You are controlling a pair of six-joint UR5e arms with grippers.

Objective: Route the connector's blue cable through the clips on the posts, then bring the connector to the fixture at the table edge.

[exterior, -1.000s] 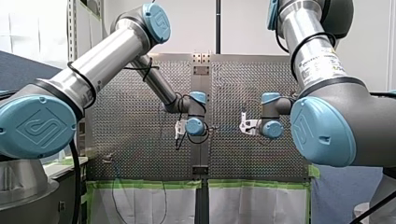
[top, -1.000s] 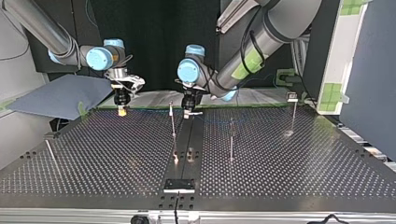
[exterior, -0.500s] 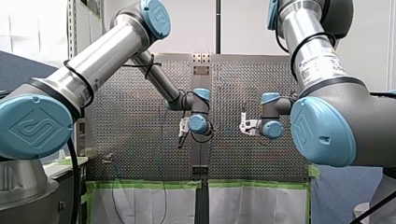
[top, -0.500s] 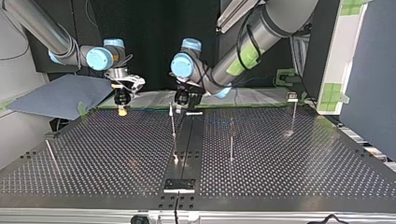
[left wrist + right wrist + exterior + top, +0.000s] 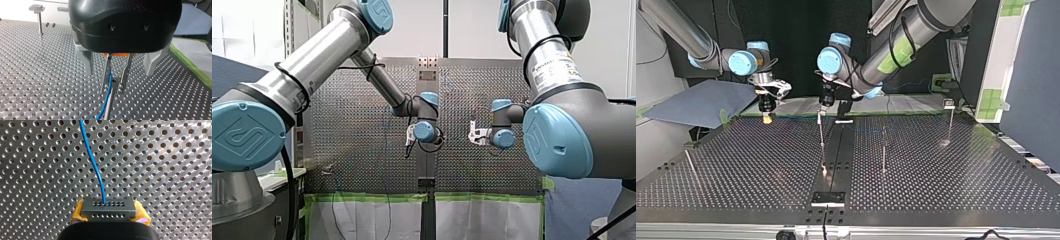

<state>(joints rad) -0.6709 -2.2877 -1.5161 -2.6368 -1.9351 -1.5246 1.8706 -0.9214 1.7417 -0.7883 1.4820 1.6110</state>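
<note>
In the right wrist view my right gripper (image 5: 109,216) is shut on the dark grey connector (image 5: 109,207), which sits between its yellow pads (image 5: 78,213). The blue cable (image 5: 93,160) leaves the connector and runs over the perforated table. The top view shows this gripper (image 5: 767,116) low over the far left of the table. My left gripper (image 5: 112,90) is open. Its thin metal fingers (image 5: 107,71) straddle the blue cable (image 5: 108,92) at the top of a post (image 5: 107,113). In the top view it (image 5: 822,109) hangs over the middle post (image 5: 821,132).
Two further posts (image 5: 883,150) (image 5: 950,122) stand toward the top view's right, and a tilted rod (image 5: 690,165) stands at its left. The black fixture (image 5: 828,198) sits at the near table edge. A grey sheet (image 5: 701,102) lies beyond the far left corner.
My left gripper has shifted toward the top view's left and come over the middle post. My right gripper has stayed still with the connector.
</note>
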